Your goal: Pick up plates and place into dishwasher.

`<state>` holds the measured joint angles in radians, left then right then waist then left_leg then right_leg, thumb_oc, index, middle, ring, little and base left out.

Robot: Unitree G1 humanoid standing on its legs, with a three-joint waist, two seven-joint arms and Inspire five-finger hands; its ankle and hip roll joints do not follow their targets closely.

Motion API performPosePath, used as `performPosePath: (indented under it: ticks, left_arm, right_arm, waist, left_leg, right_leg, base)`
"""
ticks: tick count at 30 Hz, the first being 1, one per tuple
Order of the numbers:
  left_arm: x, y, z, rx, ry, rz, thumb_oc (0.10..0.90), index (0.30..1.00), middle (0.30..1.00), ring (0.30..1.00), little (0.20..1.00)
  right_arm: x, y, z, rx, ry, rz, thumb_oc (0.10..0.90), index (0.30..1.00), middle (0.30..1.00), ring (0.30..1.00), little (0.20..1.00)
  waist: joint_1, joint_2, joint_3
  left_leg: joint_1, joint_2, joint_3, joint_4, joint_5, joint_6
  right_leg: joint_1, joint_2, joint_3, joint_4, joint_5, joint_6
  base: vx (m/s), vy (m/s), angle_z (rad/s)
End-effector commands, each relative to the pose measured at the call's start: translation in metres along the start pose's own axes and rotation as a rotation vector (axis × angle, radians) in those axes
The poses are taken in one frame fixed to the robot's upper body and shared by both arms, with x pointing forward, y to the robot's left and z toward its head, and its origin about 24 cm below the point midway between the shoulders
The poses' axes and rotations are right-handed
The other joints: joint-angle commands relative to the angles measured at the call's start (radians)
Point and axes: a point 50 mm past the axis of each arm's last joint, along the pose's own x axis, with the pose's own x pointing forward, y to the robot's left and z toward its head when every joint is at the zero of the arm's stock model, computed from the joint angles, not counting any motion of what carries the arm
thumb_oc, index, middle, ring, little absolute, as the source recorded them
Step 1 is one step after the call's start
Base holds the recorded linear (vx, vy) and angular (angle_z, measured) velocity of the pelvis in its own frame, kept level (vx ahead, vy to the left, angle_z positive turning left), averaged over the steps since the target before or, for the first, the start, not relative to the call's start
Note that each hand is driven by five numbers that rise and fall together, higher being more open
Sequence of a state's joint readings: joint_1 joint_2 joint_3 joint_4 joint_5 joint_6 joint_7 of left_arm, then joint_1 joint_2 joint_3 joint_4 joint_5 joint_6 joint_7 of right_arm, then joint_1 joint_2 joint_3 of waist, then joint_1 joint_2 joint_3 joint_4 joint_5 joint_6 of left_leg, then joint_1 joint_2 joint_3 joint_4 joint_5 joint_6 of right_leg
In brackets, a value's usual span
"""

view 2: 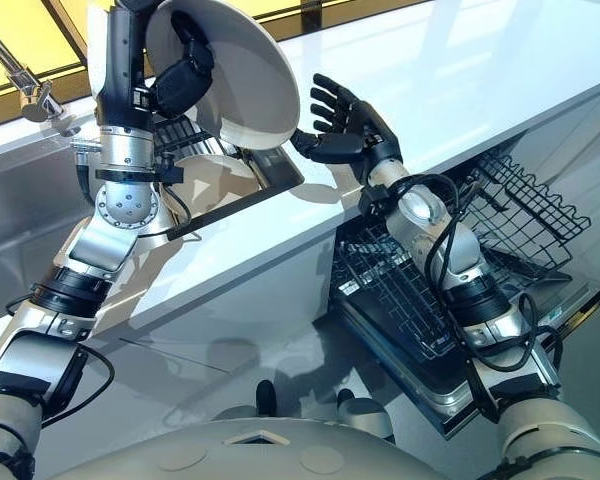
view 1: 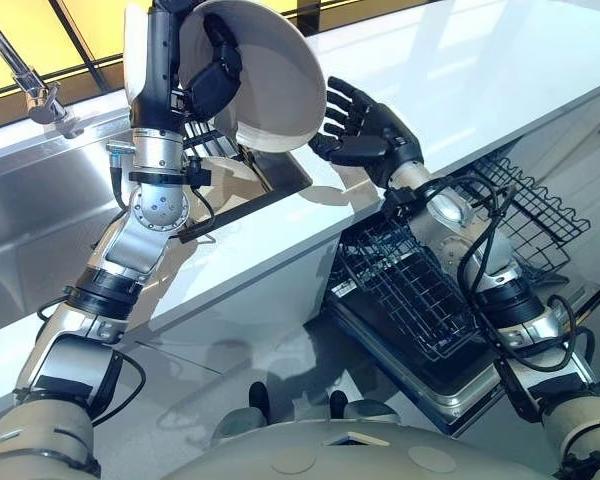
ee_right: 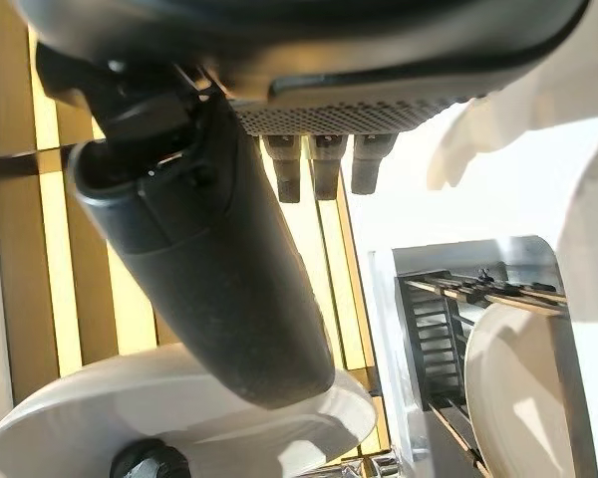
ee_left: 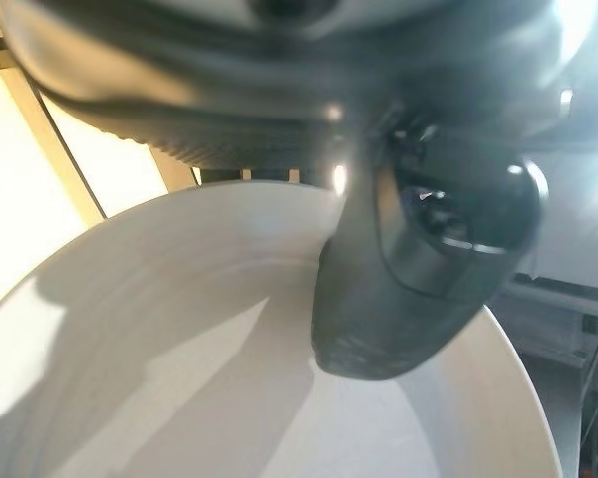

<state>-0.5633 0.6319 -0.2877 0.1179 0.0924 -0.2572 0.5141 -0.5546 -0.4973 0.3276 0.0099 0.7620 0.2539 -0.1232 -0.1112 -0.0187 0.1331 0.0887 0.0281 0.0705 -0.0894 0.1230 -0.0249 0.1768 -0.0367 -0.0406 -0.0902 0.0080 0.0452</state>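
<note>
Plate (view 1: 270,95) is hanging up at far left, top edge cut off, my left hand (view 1: 216,72) clamping its rim; my right hand (view 1: 365,125) is hovering just right of it, fingers spread.

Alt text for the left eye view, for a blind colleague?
The left hand grips a white plate held high; the open right hand is beside it, above the counter, with the dishwasher rack pulled out lower right.
</note>
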Motion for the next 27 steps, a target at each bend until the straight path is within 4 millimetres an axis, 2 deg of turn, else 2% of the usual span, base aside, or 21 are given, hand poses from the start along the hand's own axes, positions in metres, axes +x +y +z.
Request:
performPosePath:
  ticks: [1,12,16,17,19,20,23,24,27]
  left_arm:
    - [0.033,-0.006,0.044,-0.047,-0.224,0.023,0.100,0.300,0.300,0.300,0.200]
    - [0.025,-0.028,0.039,-0.068,-0.178,-0.069,0.100,0.300,0.300,0.300,0.200]
    - [0.022,-0.030,0.033,-0.036,-0.159,-0.069,0.100,0.300,0.300,0.300,0.200]
    - [0.023,-0.025,0.028,-0.014,-0.150,-0.047,0.100,0.300,0.300,0.300,0.200]
    - [0.023,-0.019,0.025,-0.002,-0.147,-0.020,0.100,0.300,0.300,0.300,0.200]
    - [0.023,-0.013,0.023,0.006,-0.139,0.010,0.100,0.300,0.300,0.300,0.200]
    - [0.021,-0.003,0.022,0.025,-0.135,0.065,0.100,0.300,0.300,0.300,0.200]
    - [0.019,-0.001,0.021,0.035,-0.127,0.080,0.100,0.300,0.300,0.300,0.200]
    - [0.018,0.002,0.018,0.048,-0.104,0.093,0.100,0.300,0.300,0.300,0.200]
  right_arm:
    - [0.012,0.034,0.060,0.020,-0.263,0.155,0.800,0.900,0.900,0.900,0.900]
    - [0.017,0.052,0.048,0.028,-0.216,0.224,0.800,0.900,0.900,0.900,0.900]
    - [0.017,0.047,0.051,-0.051,-0.257,0.155,0.800,0.900,0.900,0.900,0.900]
    - [0.016,0.036,0.057,-0.128,-0.302,0.055,0.800,0.900,0.900,0.900,0.900]
    - [0.014,0.026,0.065,-0.198,-0.373,-0.040,0.800,0.900,0.900,0.900,0.900]
    - [0.009,0.015,0.077,-0.252,-0.460,-0.138,0.800,0.900,0.900,0.900,0.900]
    - [-0.004,0.001,0.103,-0.316,-0.628,-0.299,0.800,0.900,0.900,0.900,0.900]
    - [-0.009,-0.001,0.111,-0.305,-0.687,-0.314,0.800,0.900,0.900,0.900,0.900]
    - [-0.017,0.001,0.116,-0.283,-0.736,-0.283,0.800,0.900,0.900,0.900,0.900]
  waist:
    - [0.017,0.004,-0.104]
    - [0.016,0.003,-0.102]
    - [0.017,0.003,-0.101]
    - [0.016,0.003,-0.100]
    - [0.014,0.004,-0.101]
    - [0.013,0.005,-0.101]
    - [0.012,0.013,-0.098]
    - [0.012,0.017,-0.098]
    - [0.010,0.021,-0.097]
  left_leg:
    - [0.043,-0.051,0.036,0.002,-0.128,0.032]
    - [0.043,-0.052,0.041,0.002,-0.127,0.034]
    - [0.042,-0.052,0.040,0.002,-0.126,0.033]
    - [0.043,-0.052,0.042,0.002,-0.127,0.033]
    - [0.043,-0.051,0.043,0.002,-0.128,0.032]
    - [0.044,-0.051,0.044,0.002,-0.128,0.031]
    - [0.043,-0.052,0.042,0.003,-0.130,0.033]
    - [0.044,-0.054,0.039,0.003,-0.132,0.034]
    - [0.045,-0.055,0.035,0.003,-0.134,0.037]
  right_leg:
    - [-0.096,0.080,-0.014,0.106,-0.038,0.014]
    - [-0.096,0.080,-0.012,0.101,-0.031,0.016]
    - [-0.095,0.080,-0.009,0.099,-0.029,0.016]
    - [-0.094,0.080,-0.009,0.098,-0.028,0.017]
    - [-0.093,0.080,-0.008,0.096,-0.027,0.018]
    - [-0.094,0.080,-0.008,0.096,-0.025,0.019]
    - [-0.098,0.081,-0.006,0.102,-0.026,0.018]
    - [-0.099,0.081,-0.005,0.103,-0.028,0.018]
    - [-0.099,0.079,-0.003,0.106,-0.032,0.017]
  base:
    - [0.00,0.000,0.00]
    - [0.00,0.000,0.00]
    - [0.00,0.000,0.00]
    - [0.00,0.000,0.00]
    - [0.00,0.000,0.00]
    - [0.00,0.000,0.00]
    - [0.00,0.006,-0.01]
    - [0.00,0.024,-0.06]
    - [0.00,0.020,-0.07]
